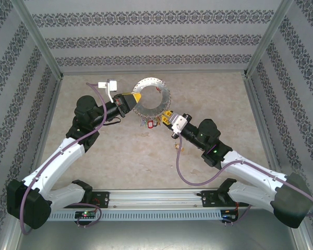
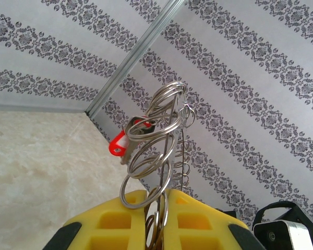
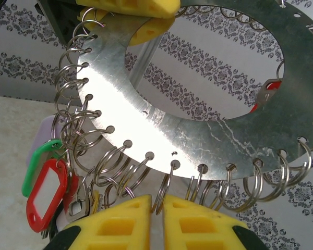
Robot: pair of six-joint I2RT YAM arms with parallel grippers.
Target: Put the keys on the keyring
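Top external view: the keyring point(image 1: 166, 99) is held up at upper centre, left gripper point(image 1: 137, 97) pinching its rim, right gripper point(image 1: 168, 115) pressed on one split ring point(image 3: 161, 195). Few tagged keys point(image 3: 46, 195) hang; most rings look empty.

1. The keyring point(image 3: 198, 140) just beyond the right gripper point(image 3: 156, 204) is flat, silvery sheet metal. It's fairly glossy, with fine scratches and a few dull cloudy patches.
2. The split rings point(image 3: 115, 166) along its rim are bright polished wire.
3. Off to that gripper's left, the red tag point(image 3: 44, 200) and green tag point(image 3: 36, 164) look like smooth, shiny plastic.
4. Right gripper and left gripper point(image 2: 155, 197) both have yellow matt plastic fingers, a bit grainy.
5. The table point(image 2: 36, 166) past the left gripper is matt beige with a marbled look.
6. The wall point(image 2: 250, 78) beyond it has a matt patterned covering; can't tell if it's paper or cloth.
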